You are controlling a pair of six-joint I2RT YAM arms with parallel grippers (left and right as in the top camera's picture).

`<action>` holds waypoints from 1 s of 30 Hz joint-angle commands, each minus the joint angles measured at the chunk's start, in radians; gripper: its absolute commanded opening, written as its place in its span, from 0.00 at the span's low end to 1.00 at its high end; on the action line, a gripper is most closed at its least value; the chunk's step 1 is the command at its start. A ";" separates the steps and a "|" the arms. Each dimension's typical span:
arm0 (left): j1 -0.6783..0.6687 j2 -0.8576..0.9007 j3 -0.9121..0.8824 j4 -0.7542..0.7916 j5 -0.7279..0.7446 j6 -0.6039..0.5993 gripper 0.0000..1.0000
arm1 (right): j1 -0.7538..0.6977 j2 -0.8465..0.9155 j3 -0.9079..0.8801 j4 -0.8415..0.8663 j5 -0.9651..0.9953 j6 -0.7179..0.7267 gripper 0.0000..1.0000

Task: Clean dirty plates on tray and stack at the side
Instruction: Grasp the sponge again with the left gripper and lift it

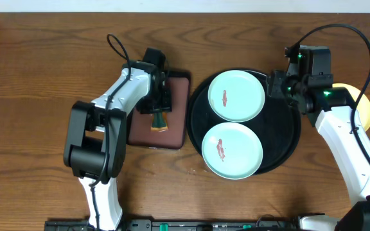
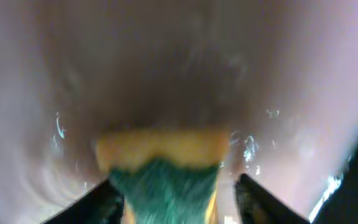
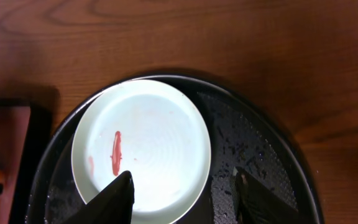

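Note:
Two mint-green plates, one at the back (image 1: 236,95) and one at the front (image 1: 232,151), lie on the round black tray (image 1: 281,135), each with a red-brown smear. The pale yellow plate (image 1: 365,106) lies right of the tray, partly hidden by my right arm. My right gripper (image 1: 276,85) is open at the tray's back right. In the right wrist view its fingers (image 3: 185,196) straddle the right rim of the back plate (image 3: 148,137). My left gripper (image 1: 160,109) is open, its fingers (image 2: 179,199) either side of a yellow-green sponge (image 2: 163,168).
The sponge (image 1: 159,122) lies on a small rectangular brown tray (image 1: 178,96) with a black rim, just left of the black tray. The brown tray's wet surface (image 2: 166,74) fills the left wrist view. The black tray (image 3: 247,149) is wet with droplets.

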 commanded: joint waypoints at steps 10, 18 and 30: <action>-0.029 -0.137 -0.080 -0.077 -0.006 -0.045 0.57 | 0.003 -0.007 0.006 -0.004 -0.008 -0.002 0.50; -0.072 -0.105 -0.230 0.045 -0.006 -0.084 0.12 | 0.003 -0.007 0.006 -0.004 -0.008 -0.002 0.51; -0.035 -0.152 -0.117 -0.034 -0.007 -0.053 0.46 | 0.003 -0.007 0.006 -0.004 -0.008 -0.002 0.51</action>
